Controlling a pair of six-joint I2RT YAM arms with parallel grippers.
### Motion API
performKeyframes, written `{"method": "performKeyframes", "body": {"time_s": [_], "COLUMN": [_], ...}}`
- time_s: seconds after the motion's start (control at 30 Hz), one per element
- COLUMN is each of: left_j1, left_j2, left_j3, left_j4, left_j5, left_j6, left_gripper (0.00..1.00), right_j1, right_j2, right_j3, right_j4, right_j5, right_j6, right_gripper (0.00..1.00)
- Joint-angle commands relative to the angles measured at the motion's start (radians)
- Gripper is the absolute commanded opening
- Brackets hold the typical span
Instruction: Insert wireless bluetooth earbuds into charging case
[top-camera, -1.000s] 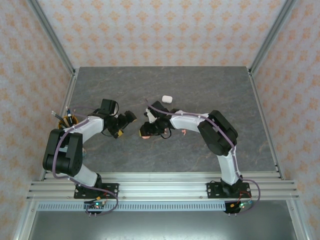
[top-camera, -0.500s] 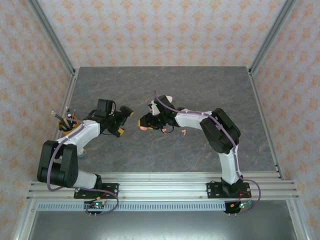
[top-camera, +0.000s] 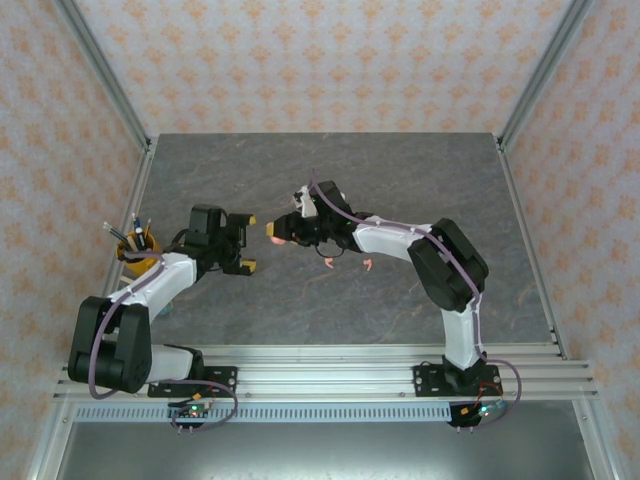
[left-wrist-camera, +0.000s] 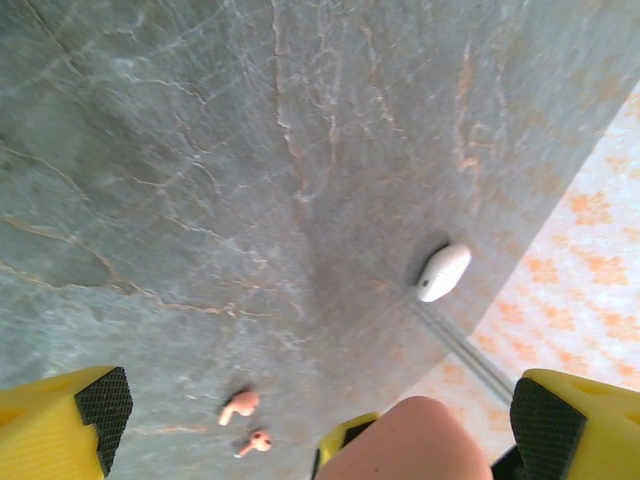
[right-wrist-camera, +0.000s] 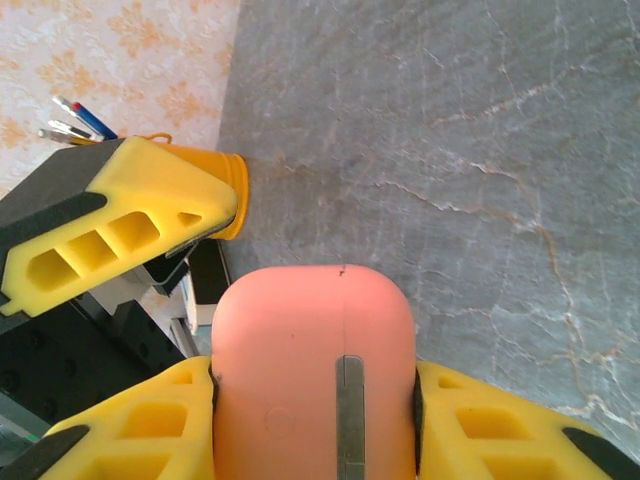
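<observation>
Earbuds (left-wrist-camera: 240, 405) in coral pink lie loose on the grey marbled table (top-camera: 400, 170), the widest thing here, which carries everything else. Two arms reach in from the near edge and come together near the table's middle.

The left gripper (top-camera: 248, 241) has its yellow fingers (left-wrist-camera: 60, 425) spread as wide as they go, with nothing between them. It faces the right gripper (top-camera: 281, 230) across a small gap. The right gripper is partly closed, and its fingers (right-wrist-camera: 480, 430) press on both sides of the coral-pink charging case (right-wrist-camera: 315, 370). The case is held up off the table, with a thin metal strip running down the face turned to the wrist camera.

An orange cup (top-camera: 135, 247) holding pens (right-wrist-camera: 75, 120) stands at the table's left edge. A white charging case (left-wrist-camera: 442, 272) lies on the table well in from its edge, by the right gripper.

The two earbuds are the smallest things. They rest on the bare table beside the right forearm, one (top-camera: 330, 261) nearer the held case and the other (top-camera: 367, 264) a little further right. They do not touch each other, and both are outside either case.
</observation>
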Motion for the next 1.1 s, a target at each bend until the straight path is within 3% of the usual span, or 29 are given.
{"method": "performKeyframes", "body": {"time_s": [0.0, 0.4, 1.07], "left_j1": [-0.012, -0.045, -0.106], "left_j2": [-0.018, 0.035, 0.079], "left_j3": [0.002, 0.080, 0.148], "left_j4": [0.047, 0.074, 0.108], "left_j5": [-0.035, -0.051, -0.081], "left_j6": [-0.119, -0.181, -0.215], "left_gripper": [1.00, 1.00, 1.00], "right_j1": [-0.006, -0.007, -0.007], "right_j2": [-0.030, -0.017, 0.009], "right_j3": [-0.009, -0.017, -0.011], "right_j4": [0.097, 0.189, 0.179], "right_j5": [-0.002, -0.002, 0.001], "right_j6": [0.020, 0.044, 0.012], "right_gripper": [0.19, 0.19, 0.18]}}
